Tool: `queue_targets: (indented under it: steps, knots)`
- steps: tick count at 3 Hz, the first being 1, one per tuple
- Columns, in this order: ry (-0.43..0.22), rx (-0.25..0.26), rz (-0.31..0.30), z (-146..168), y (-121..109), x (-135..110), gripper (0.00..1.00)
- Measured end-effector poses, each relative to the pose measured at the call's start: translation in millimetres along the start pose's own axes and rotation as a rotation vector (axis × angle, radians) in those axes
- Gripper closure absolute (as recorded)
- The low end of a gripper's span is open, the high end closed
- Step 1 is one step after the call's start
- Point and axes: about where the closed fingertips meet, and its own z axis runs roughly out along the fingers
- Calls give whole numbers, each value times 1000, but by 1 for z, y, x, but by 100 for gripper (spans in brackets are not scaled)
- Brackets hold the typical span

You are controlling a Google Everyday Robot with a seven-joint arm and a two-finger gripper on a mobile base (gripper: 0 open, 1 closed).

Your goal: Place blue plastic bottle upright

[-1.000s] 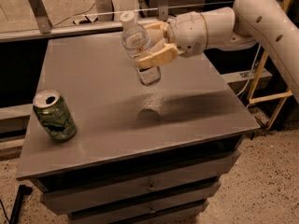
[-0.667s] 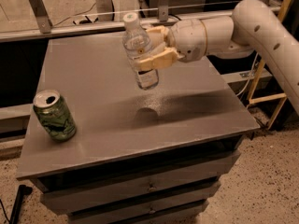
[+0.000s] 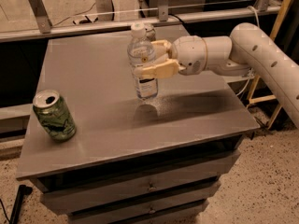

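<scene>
Gripper (image 3: 146, 58) over table middle, clamped on upright blue plastic bottle (image 3: 141, 55); centre blocked. White arm (image 3: 261, 55) in from right, barring right-rear approach over tabletop (image 3: 88, 69). Green can (image 3: 54, 115) upright near front-left edge, well apart from bottle. Bare surface between can and bottle, along front edge, across front-right corner in arm's shadow. Metal rail (image 3: 84, 27) with posts along back, just behind table. Yellow frame (image 3: 276, 34) beside right edge.
</scene>
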Motion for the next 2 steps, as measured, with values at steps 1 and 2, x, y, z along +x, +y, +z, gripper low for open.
queue_targets:
  steps: [1, 2]
  knots:
    - [-65, 31, 37, -8, 2, 13, 53]
    - [-97, 39, 34, -13, 3, 20, 30]
